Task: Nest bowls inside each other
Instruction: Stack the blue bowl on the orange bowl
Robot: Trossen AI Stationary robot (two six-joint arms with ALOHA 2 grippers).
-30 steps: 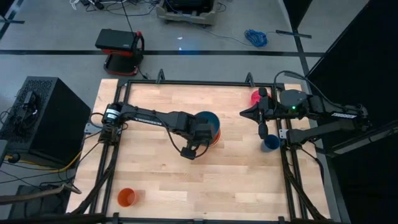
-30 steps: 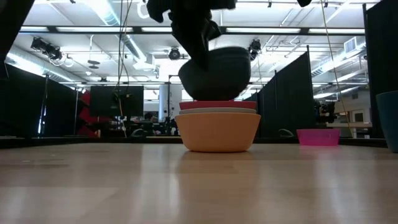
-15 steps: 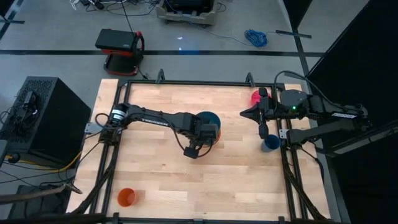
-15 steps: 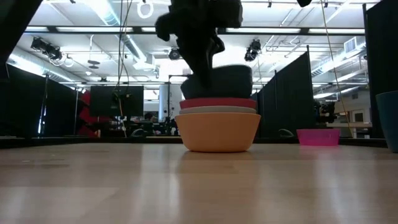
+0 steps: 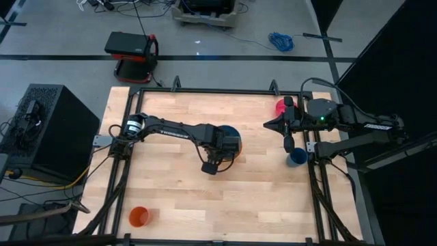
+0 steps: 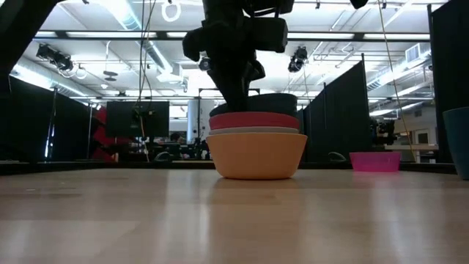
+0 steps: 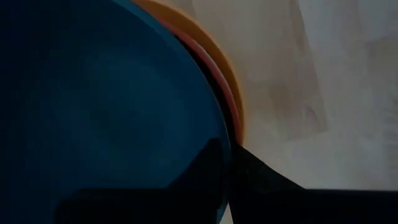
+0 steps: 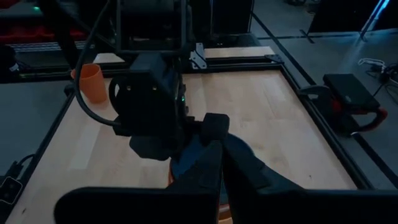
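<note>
**Teal bowl going into the stack, both grippers clamped**

Jaws on the left gripper (image 5: 220, 158) were pinched on the rim of the teal-blue bowl (image 5: 227, 132), one finger inside and one outside as far as the left wrist view showed. That bowl sat in the top of the stack near the middle of the table (image 5: 171, 205): in the low view you could see the red bowl (image 6: 255, 120) under it, then the pale white-blue bowl (image 6: 253, 130), then the orange bowl (image 6: 256, 155) at the bottom resting on the wood. Only a dark sliver of the teal one poked above the red rim.

Right gripper (image 5: 268, 124) had its fingers together with nothing in them, parked over the right side of the table. The pink bowl (image 5: 281, 106) sat on its own by the far right corner, well apart from the stack. A small dark-blue cup (image 5: 296, 158) stood at the right edge and a small orange cup (image 5: 139, 216) near the front left corner.

Writing-wise, there was white lettering along the left arm (image 5: 171, 127), and it read TROSSEN.
</note>
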